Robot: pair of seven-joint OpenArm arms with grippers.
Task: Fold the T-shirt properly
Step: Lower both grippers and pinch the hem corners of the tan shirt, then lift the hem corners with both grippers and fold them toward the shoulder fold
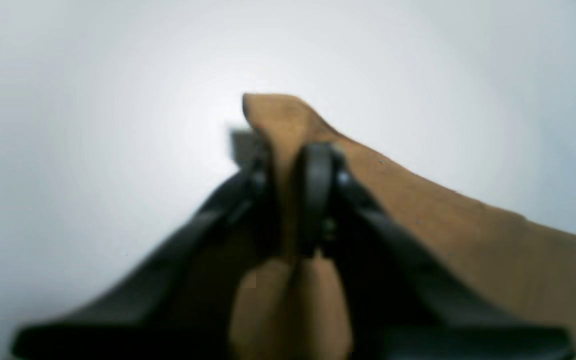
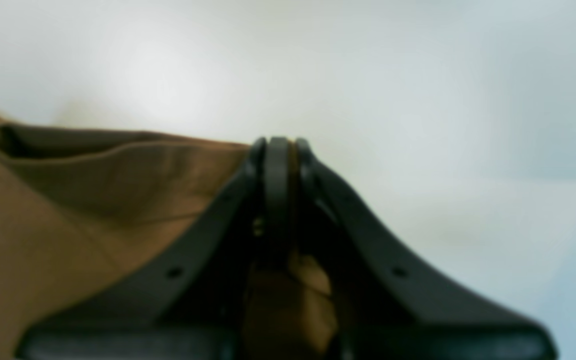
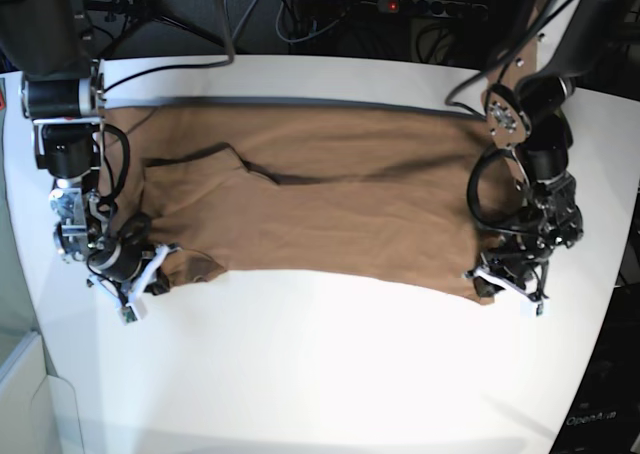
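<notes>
The tan-brown T-shirt [image 3: 340, 204] lies spread lengthwise across the white table [image 3: 330, 374], with a fold ridge near its upper left. On the right of the base view, my left gripper [image 3: 490, 279] is closing on the shirt's front right corner. The left wrist view shows the cloth [image 1: 468, 240] between the black fingers of that gripper [image 1: 293, 155]. My right gripper [image 3: 160, 274] is at the front left corner, by a sleeve. It is shut [image 2: 278, 145] with a thin layer of shirt [image 2: 68, 225] between its fingers.
Cables and a power strip [image 3: 430, 6] run behind the table's far edge. Both arm bases stand at the back corners. The table's near half [image 3: 330, 374] is bare white, and its right edge [image 3: 610, 274] runs close to the left arm.
</notes>
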